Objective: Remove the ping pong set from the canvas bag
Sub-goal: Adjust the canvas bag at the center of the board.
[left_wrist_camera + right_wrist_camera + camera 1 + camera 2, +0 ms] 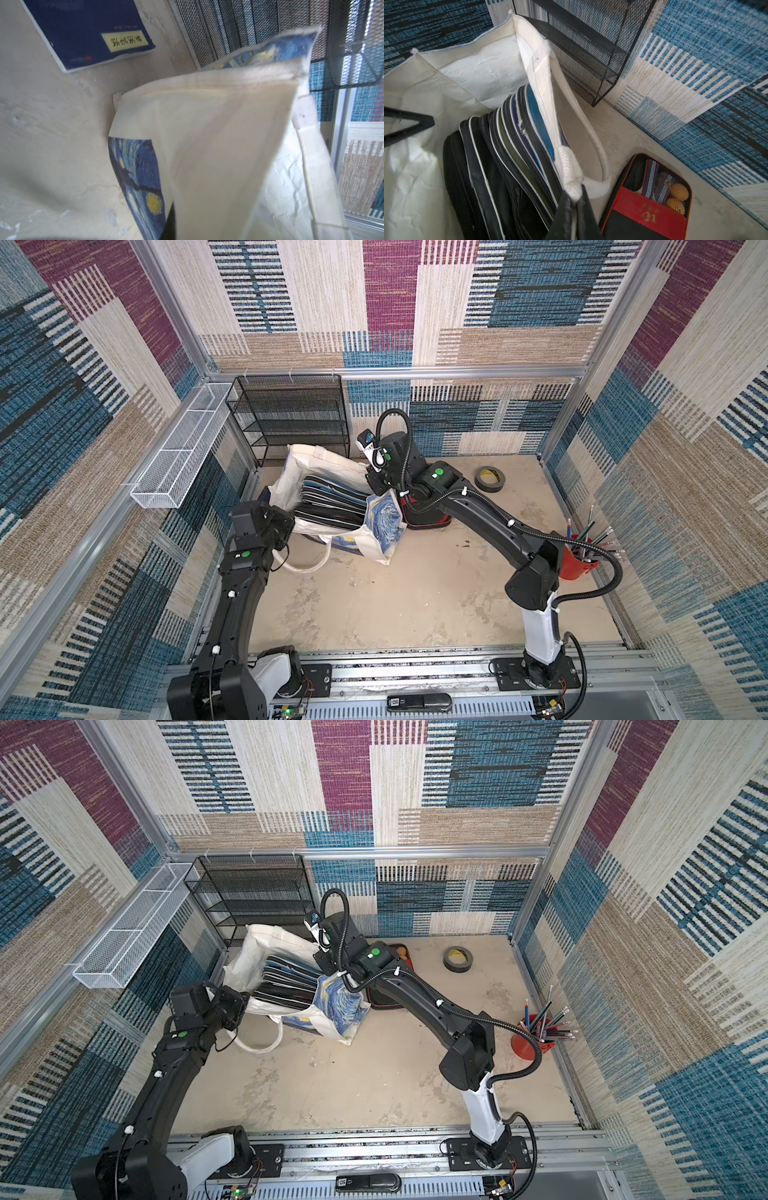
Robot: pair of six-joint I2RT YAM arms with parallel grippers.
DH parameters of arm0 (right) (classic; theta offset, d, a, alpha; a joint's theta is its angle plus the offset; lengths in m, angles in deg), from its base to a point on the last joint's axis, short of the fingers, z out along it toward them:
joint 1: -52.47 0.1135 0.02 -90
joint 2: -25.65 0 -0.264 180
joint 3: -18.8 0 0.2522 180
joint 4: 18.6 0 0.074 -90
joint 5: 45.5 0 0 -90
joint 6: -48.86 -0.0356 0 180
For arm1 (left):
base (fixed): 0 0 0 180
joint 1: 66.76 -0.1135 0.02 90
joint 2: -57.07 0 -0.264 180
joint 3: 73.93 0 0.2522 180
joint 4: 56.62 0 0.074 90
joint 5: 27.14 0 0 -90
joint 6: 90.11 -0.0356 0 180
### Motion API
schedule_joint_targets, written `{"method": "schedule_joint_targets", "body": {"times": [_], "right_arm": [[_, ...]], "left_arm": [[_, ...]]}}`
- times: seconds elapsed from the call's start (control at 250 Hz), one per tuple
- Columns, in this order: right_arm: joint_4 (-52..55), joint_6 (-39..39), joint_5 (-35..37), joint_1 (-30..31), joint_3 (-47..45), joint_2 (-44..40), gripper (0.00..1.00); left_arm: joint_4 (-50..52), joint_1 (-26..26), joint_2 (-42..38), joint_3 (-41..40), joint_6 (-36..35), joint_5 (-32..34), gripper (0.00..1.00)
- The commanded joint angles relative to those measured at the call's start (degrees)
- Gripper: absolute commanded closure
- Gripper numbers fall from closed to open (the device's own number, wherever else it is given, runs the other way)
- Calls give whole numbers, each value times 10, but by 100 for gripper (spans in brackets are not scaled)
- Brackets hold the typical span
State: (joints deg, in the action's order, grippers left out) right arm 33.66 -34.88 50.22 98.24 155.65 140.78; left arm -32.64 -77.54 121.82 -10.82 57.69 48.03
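Canvas pinched on two sides, set lying outside

Cream canvas of the bag (218,135) fills the left wrist view, fanning up from the frame's lower edge, with blue-and-yellow print showing at two of its edges. It sits at the back left of the table (395,593), mouth open upward, holding a stack of black zipped cases (508,162). The set (648,199), a red-and-black pouch whose mesh window shows paddles and orange balls, lies flat on the table just beside the bag and outside it. The right gripper (576,199) is closed on the bag's rim where a handle joins. The left gripper (289,526) is closed on the opposite rim; canvas runs right into it, though the pinch itself is out of frame.

The table is pale, scuffed and stained. A black mesh shelf (291,418) stands in the back left corner behind the bag. A white wire basket (183,448) hangs on the left frame rail, tape (489,479) lies near the back, and a red cup (579,560) of pencils sits at the right edge. Patchwork carpet walls in blue, maroon and beige close three sides.

Only the left wrist view plainly shows a navy book (89,35) flat on the table by the bag. Only the right wrist view shows the set's contents; in both top views the right arm covers most of it
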Motion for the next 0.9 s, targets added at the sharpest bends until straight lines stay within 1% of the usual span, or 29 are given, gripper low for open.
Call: {"method": "schedule_joint_targets", "body": {"times": [0.0, 0.184, 0.312, 0.38, 0.48, 0.504, 0.548, 0.58, 0.612, 0.668, 0.696, 0.724, 0.764, 0.804, 0.896], "right_arm": [[-3, -27, -52, 3, -31, -26, 100], [-48, -68, -132, 14, -156, -76, 100], [-69, -87, -145, 47, -215, -92, 100], [-78, -100, -158, 59, -232, -92, 100], [-97, -115, -152, 65, -248, -94, 100], [-98, -119, -144, 65, -248, -95, 100], [-102, -119, -132, 65, -247, -99, 99], [-102, -118, -120, 65, -244, -102, 94], [-100, -116, -106, 64, -239, -105, 86], [-96, -108, -91, 63, -227, -108, 66], [-93, -105, -79, 62, -219, -108, 54], [-91, -100, -72, 62, -212, -109, 44], [-88, -93, -61, 61, -200, -110, 32], [-82, -87, -44, 61, -186, -109, 23], [-72, -70, -20, 58, -153, -104, 3]], "left_arm": [[-82, -15, 43, 38, -30, 5, 100], [-152, -25, 131, 76, -30, -31, 100], [-183, -27, 177, 112, -33, -56, 100], [-207, -27, 196, 127, -22, -75, 100], [-221, -27, 218, 152, -8, -115, 100], [-219, -27, 220, 157, -7, -124, 91], [-220, -27, 220, 161, -2, -140, 67], [-220, -27, 217, 159, 0, -149, 50], [-216, -27, 211, 158, 1, -156, 36], [-199, -27, 198, 158, 0, -167, 17], [-186, -27, 189, 159, -4, -171, 9], [-167, -27, 180, 160, -9, -174, 5], [-143, -27, 164, 158, -16, -174, 0], [-121, -27, 149, 157, -22, -174, 2], [-53, -27, 108, 152, -38, -164, 1]]}}
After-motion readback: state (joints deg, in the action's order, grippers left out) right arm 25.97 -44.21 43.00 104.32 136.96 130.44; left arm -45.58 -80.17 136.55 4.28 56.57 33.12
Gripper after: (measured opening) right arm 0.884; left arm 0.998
